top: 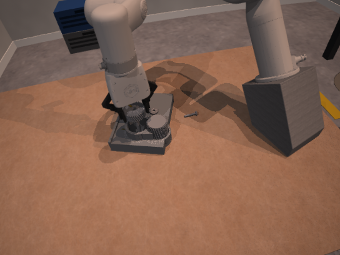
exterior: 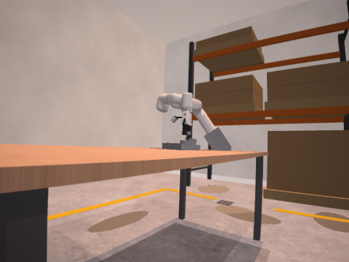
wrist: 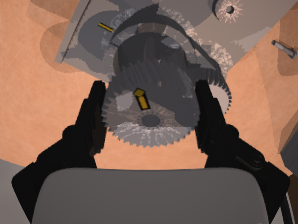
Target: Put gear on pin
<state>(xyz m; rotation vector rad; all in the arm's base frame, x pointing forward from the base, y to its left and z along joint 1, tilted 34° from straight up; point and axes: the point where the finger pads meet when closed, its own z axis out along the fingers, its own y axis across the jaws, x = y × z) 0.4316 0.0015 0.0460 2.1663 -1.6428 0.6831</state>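
Note:
My gripper (wrist: 150, 95) is shut on the loose grey gear (wrist: 152, 111), one black finger on each side of its toothed rim. The yellow painted arrow (wrist: 140, 99) on the gear's face points up and slightly left in the wrist view. The gear hangs right over the collar and pin of the grey timing case (top: 142, 125); the pin itself is hidden under the gear. A short yellow mark (wrist: 105, 27) shows on the case up and left of the gear. In the top view the gear (top: 135, 114) sits low over the collar, next to a fixed gear (top: 157, 126).
A small toothed wheel sits on the case at upper right. A loose bolt (top: 190, 114) lies on the table right of the case. The arm's grey base block (top: 284, 109) stands at the right. In the exterior view the arm (exterior: 186, 122) is far off.

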